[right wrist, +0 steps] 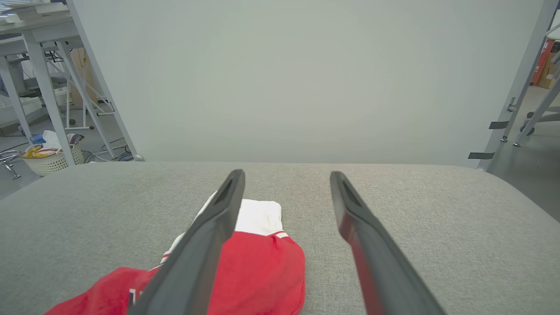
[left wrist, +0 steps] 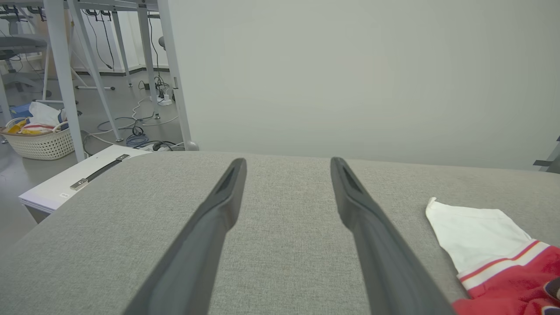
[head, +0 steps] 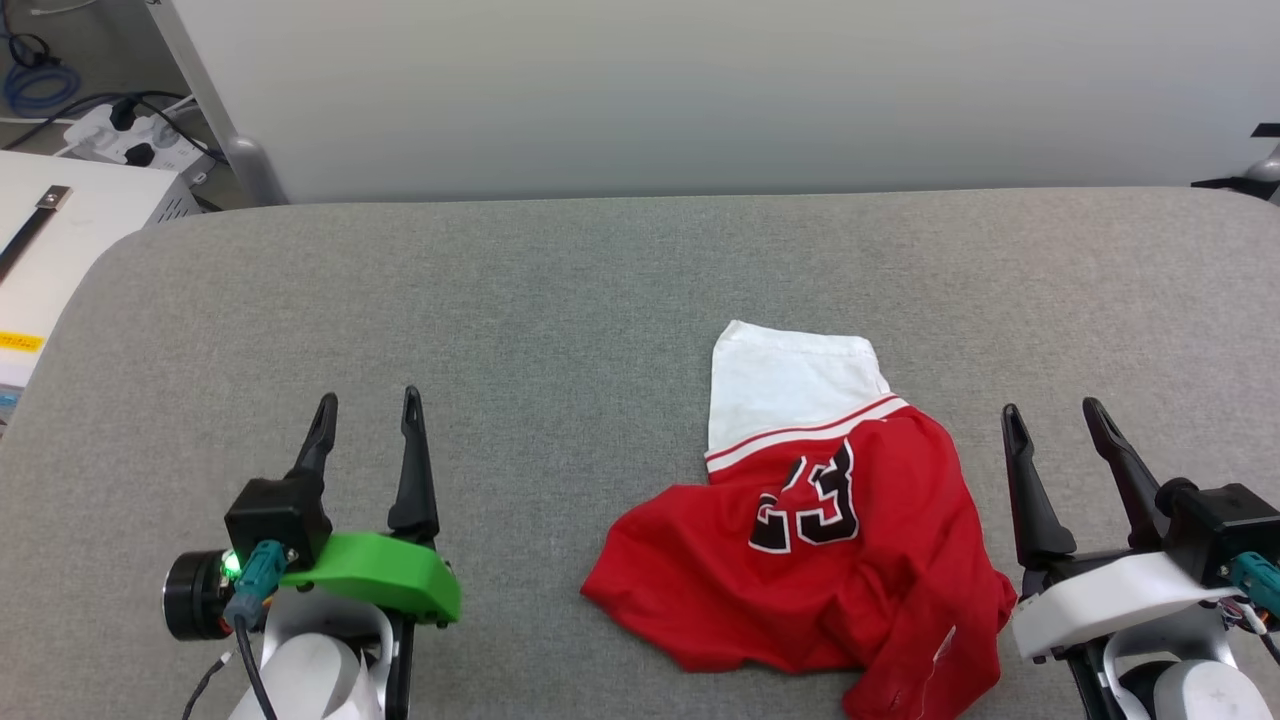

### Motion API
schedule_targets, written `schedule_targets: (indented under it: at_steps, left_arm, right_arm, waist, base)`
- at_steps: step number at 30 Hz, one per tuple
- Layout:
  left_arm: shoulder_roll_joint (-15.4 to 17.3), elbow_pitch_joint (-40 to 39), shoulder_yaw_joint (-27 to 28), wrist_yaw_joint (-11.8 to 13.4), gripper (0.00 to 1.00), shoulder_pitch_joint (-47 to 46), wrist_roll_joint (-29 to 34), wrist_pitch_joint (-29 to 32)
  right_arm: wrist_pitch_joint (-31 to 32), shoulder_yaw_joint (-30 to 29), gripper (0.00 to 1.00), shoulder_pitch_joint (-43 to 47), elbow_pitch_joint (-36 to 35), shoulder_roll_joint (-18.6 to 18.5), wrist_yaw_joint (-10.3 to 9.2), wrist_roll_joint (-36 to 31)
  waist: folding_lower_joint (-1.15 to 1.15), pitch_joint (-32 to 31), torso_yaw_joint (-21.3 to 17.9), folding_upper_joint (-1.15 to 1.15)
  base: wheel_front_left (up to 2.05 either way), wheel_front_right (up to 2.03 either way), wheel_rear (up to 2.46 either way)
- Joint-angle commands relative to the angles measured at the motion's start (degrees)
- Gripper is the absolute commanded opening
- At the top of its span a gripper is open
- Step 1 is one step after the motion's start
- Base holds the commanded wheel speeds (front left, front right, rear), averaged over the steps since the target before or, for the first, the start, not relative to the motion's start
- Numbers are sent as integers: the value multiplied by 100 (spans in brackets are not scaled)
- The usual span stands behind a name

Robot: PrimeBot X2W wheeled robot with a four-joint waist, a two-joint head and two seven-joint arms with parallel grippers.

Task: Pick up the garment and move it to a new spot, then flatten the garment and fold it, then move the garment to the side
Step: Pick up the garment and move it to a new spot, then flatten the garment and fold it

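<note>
The garment (head: pixel 840 540) lies crumpled on the grey table (head: pixel 560 290), right of centre near the front edge. It is red, with a black "23" facing up and one white sleeve pointing away from me. My left gripper (head: pixel 368 408) hovers open well to its left, nothing between the fingers. My right gripper (head: pixel 1054 412) stands open just right of the red cloth, apart from it. In the left wrist view the garment's sleeve (left wrist: pixel 477 234) sits at the right, beside the left gripper (left wrist: pixel 288 162). In the right wrist view the garment (right wrist: pixel 262 267) lies partly behind the left finger of the right gripper (right wrist: pixel 286 175).
A pale partition wall (head: pixel 700 90) stands behind the table. A white box (head: pixel 60 220) with a strap sits off the table's left corner, cables and a power strip (head: pixel 120 135) on the floor beyond. A laundry basket (left wrist: pixel 39 140) and table legs stand further left.
</note>
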Motion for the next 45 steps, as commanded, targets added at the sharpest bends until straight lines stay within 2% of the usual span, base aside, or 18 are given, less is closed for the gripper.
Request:
schedule_targets:
  at_steps: [1,12,25,28,33,45]
  left_arm:
    - [53,-52,10,-24,100,153,40,-33]
    - [169,-201,-153,0,100,489,62,157]
    - [206,-156,-233,-19,100,465,15,277]
    - [201,-119,-343,-145,100,347,-60,525]
    - [138,88,-688,-527,100,-51,-243,1253]
    - [-120,1127,-1506,-1168,100,-864,-474,2951]
  right_arm:
    - [12,-27,100,89,13,4,-3,-25]
    - [82,-52,100,302,4,-24,-3,-116]
    - [197,-101,100,388,-162,-55,-3,-132]
    - [206,-120,100,372,-196,-57,-3,-128]
    - [226,-94,100,302,-238,-84,-3,-122]
    - [184,-22,100,42,-197,-210,-3,2]
  waist:
    - [0,-29,-16,0]
    - [0,-147,-64,0]
    - [0,-151,26,0]
    - [0,-96,59,0]
    - [0,67,56,0]
    - [0,623,-176,0]
  base:
    - [0,0,0]
    - [0,0,0]
    - [0,0,0]
    - [0,0,0]
    - [0,0,0]
    - [0,0,0]
